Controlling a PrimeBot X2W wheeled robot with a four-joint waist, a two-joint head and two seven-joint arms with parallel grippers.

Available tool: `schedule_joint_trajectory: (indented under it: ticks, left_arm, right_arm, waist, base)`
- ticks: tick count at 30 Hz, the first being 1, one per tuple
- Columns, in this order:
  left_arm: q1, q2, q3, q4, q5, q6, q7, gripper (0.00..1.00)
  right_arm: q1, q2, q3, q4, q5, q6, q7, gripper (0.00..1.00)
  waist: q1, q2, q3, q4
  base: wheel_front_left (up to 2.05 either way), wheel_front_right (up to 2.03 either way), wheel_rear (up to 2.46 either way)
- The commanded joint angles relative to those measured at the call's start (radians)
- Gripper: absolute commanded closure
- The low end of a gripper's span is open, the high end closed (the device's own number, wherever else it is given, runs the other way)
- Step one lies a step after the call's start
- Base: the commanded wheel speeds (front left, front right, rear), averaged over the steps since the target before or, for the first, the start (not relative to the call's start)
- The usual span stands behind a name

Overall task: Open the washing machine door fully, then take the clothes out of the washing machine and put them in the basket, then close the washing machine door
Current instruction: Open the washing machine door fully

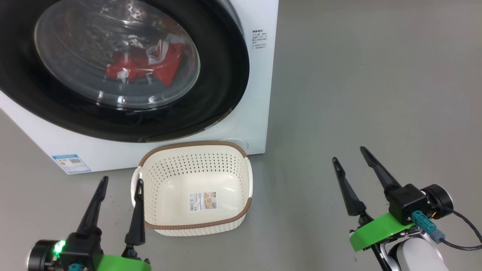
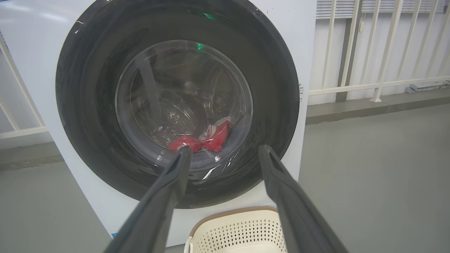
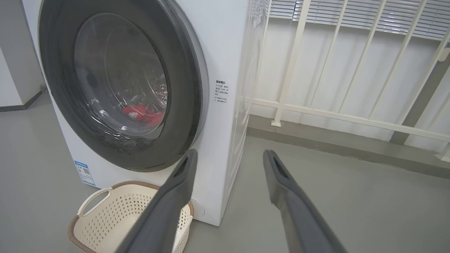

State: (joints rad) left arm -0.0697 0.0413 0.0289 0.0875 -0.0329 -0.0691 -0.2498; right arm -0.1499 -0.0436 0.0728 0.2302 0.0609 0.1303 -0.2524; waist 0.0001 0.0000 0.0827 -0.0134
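- Head view: washing machine door (image 1: pixel 222 94) shut against the washing machine (image 1: pixel 260 120), red clothes (image 1: pixel 150 64) behind its glass; basket (image 1: pixel 196 165) on the floor just in front; left gripper (image 1: pixel 122 180) and right gripper (image 1: pixel 349 154) both spread, holding nothing.
- Left wrist view: fingers (image 2: pixel 158 203) apart, pointing at the closed door.
- Right wrist view: fingers apart, near the machine's corner.

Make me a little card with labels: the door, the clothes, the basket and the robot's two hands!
Door: large round black-rimmed glass washing machine door, shut
Clothes: red and white garments, inside the drum behind the glass
Machine: big white front-loading washing machine
Basket: cream perforated plastic basket with brown rim, on the grey floor before the machine, empty
Left gripper: open, holding nothing, beside the basket
Right gripper: open, holding nothing, right of the machine, above the floor
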Motion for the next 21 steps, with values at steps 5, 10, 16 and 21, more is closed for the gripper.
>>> schedule_joint_trajectory:
  ticks: [5,10,16,21]
  left_arm:
    - [-0.048,0.012,0.019,-0.041,0.009,0.013,-0.012,0.0]
    - [-0.064,0.011,0.009,-0.051,0.008,0.015,-0.012,0.0]
    - [-0.086,0.011,-0.002,-0.063,0.005,0.017,-0.012,0.0]
    - [-0.105,0.01,-0.014,-0.071,-0.001,0.017,-0.012,0.0]
  right_arm:
    - [-0.065,-0.007,0.024,-0.002,0.041,0.0,-0.009,1.0]
    - [-0.112,-0.007,0.036,0.049,0.119,0.0,-0.009,1.0]
    - [-0.195,-0.007,0.031,0.109,0.319,0.0,-0.009,1.0]
    - [-0.281,-0.007,0.033,0.142,0.472,0.0,-0.009,1.0]
  waist:
    - [-0.0001,0.0,0.025,0.014]
    - [-0.0001,0.0,0.056,0.028]
    - [-0.0001,0.0,0.103,0.05]
    - [-0.0001,0.0,0.139,0.073]
  base:
    - [0.0,0.0,0.0]
    - [0.0,0.0,0.0]
    - [0.0,0.0,0.0]
    - [0.0,0.0,0.0]
